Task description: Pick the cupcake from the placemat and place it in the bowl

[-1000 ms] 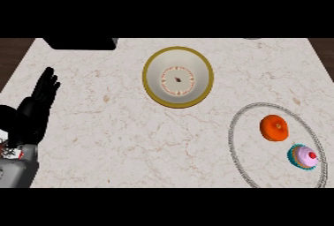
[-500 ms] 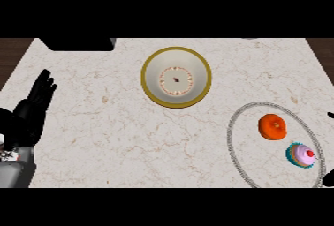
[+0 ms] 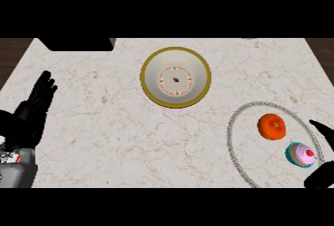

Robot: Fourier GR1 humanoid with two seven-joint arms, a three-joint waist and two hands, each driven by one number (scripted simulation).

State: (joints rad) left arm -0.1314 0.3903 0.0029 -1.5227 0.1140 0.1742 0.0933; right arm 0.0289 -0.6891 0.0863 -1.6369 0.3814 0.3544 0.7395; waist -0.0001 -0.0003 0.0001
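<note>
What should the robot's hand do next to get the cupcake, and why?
Probably ease the right hand closer and curl it round the cupcake. Its fingers show above and below the cupcake at the view's right edge, not yet touching it; the cupcake sits on the placemat.

Counter (image 3: 98,132) is cream marble with faint brown veins, bowl (image 3: 143,77) is off-white with a gold rim and a reddish speckled ring inside, mat (image 3: 229,132) has a grey patterned edge, donut (image 3: 272,126) is orange, cupcake (image 3: 302,154) is pink with a red cherry and teal wrapper
</note>
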